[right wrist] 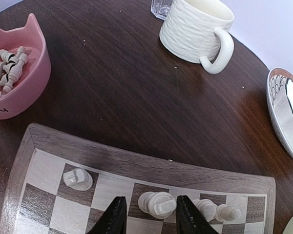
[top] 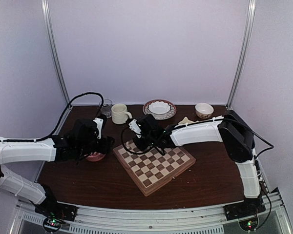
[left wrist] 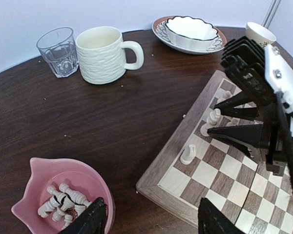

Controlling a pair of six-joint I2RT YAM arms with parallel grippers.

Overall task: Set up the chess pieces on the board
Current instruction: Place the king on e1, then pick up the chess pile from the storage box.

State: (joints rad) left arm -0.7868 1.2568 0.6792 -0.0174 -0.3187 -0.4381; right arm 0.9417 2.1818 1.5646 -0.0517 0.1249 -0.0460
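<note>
The board [top: 158, 168] lies mid-table, turned at an angle. A few cream chess pieces [right wrist: 78, 179] stand along its far edge row; they also show in the left wrist view [left wrist: 189, 154]. My right gripper [top: 140, 141] is over that row, open, its fingers [right wrist: 112, 217] either side of one standing piece [right wrist: 158, 204] with a gap on the left. A pink bowl [left wrist: 44, 183] left of the board holds several more pieces [left wrist: 63, 200]. My left gripper [left wrist: 154, 219] is open and empty, hovering between the bowl and the board's corner.
A cream mug [left wrist: 105, 53] and a glass [left wrist: 57, 51] stand behind the bowl. A patterned plate with a white bowl [top: 159, 108] and a small bowl [top: 204, 110] sit at the back. Walls close in at the back, left and right.
</note>
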